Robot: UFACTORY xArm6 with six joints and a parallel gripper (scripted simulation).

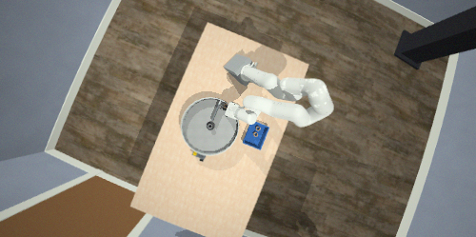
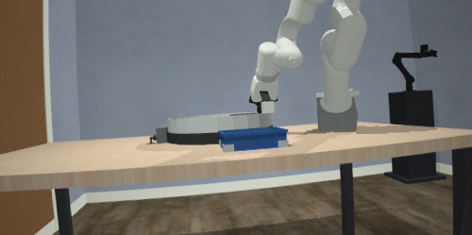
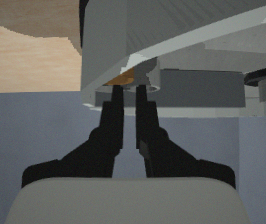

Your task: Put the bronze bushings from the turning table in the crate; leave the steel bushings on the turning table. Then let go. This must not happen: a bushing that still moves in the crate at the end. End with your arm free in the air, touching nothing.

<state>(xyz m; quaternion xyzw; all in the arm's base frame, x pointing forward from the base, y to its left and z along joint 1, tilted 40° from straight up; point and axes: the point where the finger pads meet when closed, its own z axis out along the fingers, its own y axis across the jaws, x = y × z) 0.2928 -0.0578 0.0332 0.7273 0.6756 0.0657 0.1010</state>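
Gripper (image 3: 128,90) stood over right rim of turning table (image 1: 190,132), fingers nearly together with narrow gap, nothing pinched between them. Bronze bushing (image 3: 124,79) lay just beyond fingertips, partly hidden under grey rim in wrist view; contact not discernible. Hub sat at turntable centre, apart from gripper. Blue crate (image 1: 256,135) near right edge of worktop, just beside turntable, held two bronze bushings (image 1: 257,131). Arm base (image 1: 236,65) sat near far edge of worktop.
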